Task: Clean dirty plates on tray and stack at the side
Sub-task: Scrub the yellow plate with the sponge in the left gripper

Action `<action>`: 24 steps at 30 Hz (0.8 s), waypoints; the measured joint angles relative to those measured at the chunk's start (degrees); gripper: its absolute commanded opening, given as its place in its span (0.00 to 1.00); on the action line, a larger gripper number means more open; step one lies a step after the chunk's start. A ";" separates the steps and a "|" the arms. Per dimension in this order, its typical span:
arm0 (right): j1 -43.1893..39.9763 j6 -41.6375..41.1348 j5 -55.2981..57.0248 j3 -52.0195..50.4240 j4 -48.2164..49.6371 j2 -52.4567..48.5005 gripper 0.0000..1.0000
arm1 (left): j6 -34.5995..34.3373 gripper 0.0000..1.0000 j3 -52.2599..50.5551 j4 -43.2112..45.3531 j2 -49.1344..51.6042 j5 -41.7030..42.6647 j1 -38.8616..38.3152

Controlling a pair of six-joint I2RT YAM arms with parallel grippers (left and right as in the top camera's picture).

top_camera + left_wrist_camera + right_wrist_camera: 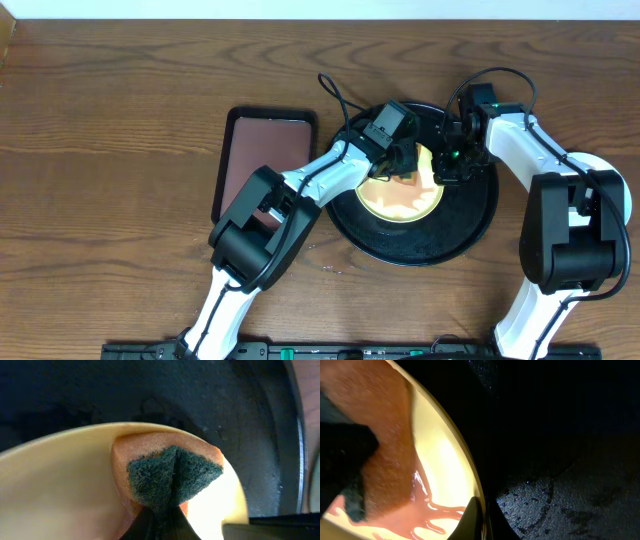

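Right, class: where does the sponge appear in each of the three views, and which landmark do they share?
Overhead: sponge just right of centre, on the yellow plate.
Left wrist: sponge at centre, green side facing the camera, pinched by the left pincer.
Right wrist: sponge at upper left, orange side showing.
Shared landmark: the yellow plate's rim against the black tray.

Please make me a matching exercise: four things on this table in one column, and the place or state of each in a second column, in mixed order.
1 sponge
2 yellow plate
3 black tray
4 reddish-brown tray

A under the yellow plate
B held by left end effector
C beside the black tray
D rim pinched by right end effector

Pairs: 1-B, 2-D, 3-A, 4-C
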State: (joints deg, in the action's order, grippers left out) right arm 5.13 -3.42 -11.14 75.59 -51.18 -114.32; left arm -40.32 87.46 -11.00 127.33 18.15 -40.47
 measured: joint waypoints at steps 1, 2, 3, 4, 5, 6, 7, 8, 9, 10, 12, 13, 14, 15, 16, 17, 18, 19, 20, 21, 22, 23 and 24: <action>0.00 0.00 0.00 0.00 0.00 0.00 0.01 | -0.17 0.07 0.00 0.33 0.11 0.92 -0.02; 0.00 0.00 0.02 0.00 0.00 0.00 0.01 | -0.20 0.07 0.00 0.46 0.22 1.51 -0.04; 0.00 0.00 0.00 0.00 0.00 0.00 0.01 | -0.15 0.07 0.00 0.46 0.31 2.08 -0.07; 0.00 0.00 0.00 0.00 0.00 0.00 0.01 | 0.00 0.07 0.00 0.46 0.31 2.40 -0.07; 0.00 0.00 0.00 0.00 0.00 0.00 0.01 | 0.57 0.07 0.02 0.07 0.33 2.78 0.00; 0.00 0.00 0.00 0.00 0.00 0.00 0.01 | 1.29 0.08 0.13 -0.85 0.33 2.84 0.17; 0.00 0.00 0.00 0.00 0.00 0.00 0.01 | 2.03 0.08 0.48 -2.12 0.33 2.80 0.37; 0.00 0.00 0.00 0.00 0.00 0.00 0.01 | 3.30 0.07 1.11 -4.48 0.33 2.40 0.79; 0.00 0.00 0.00 0.00 0.00 0.00 0.01 | 3.80 0.07 1.49 -5.77 0.31 2.29 0.96; 0.00 0.00 0.00 0.00 0.02 0.00 0.01 | 4.87 0.07 2.29 -8.74 0.28 1.53 1.49; 0.00 0.00 -0.11 0.00 0.02 0.00 0.01 | 6.97 0.08 3.65 -13.90 0.04 -0.68 2.56; 0.00 0.00 -0.07 0.00 0.00 0.00 0.01 | 8.41 0.07 4.39 -17.42 -0.37 -3.69 3.54; 0.00 0.00 -0.09 0.00 0.00 0.00 0.01 | 9.18 0.08 4.94 -20.06 -0.57 -6.19 4.31; 0.00 0.00 -0.09 0.00 0.00 0.00 0.01 | 9.66 0.08 5.27 -21.77 -0.70 -8.24 4.74; 0.00 0.00 -0.24 0.00 0.04 0.00 0.01 | 10.21 0.07 5.70 -23.47 -0.76 -9.81 5.16; 0.00 0.00 -0.48 0.00 0.11 0.00 0.01 | 10.47 0.08 5.90 -24.02 -0.76 -10.49 5.14; 0.07 0.00 -0.90 0.00 0.31 0.00 0.01 | 10.71 0.07 6.25 -25.14 -0.76 -12.04 4.81; 0.26 0.00 -1.09 0.00 0.42 0.00 0.01 | 10.84 0.07 6.45 -26.16 -0.76 -13.77 4.35; 0.39 0.02 -1.25 0.00 0.46 0.00 0.01 | 10.97 0.07 6.51 -26.71 -0.76 -14.80 4.07; 0.57 0.02 -1.53 0.00 0.50 0.00 0.01 | 11.19 0.07 6.73 -27.61 -0.76 -16.33 3.58; 0.59 0.02 -1.75 0.00 0.50 0.00 0.01 | 11.32 0.07 6.80 -28.09 -0.76 -17.11 3.32; 0.59 0.02 -2.32 0.00 0.46 -0.02 0.01 | 11.67 0.07 6.88 -28.96 -0.76 -18.01 3.04; 0.59 0.02 -2.45 0.00 0.46 -0.02 0.01 | 11.69 0.07 6.93 -29.29 -0.76 -17.94 2.91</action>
State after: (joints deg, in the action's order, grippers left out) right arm 5.72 -3.40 -13.58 75.59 -50.72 -114.34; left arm -28.62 94.39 -40.29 126.56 0.21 -37.56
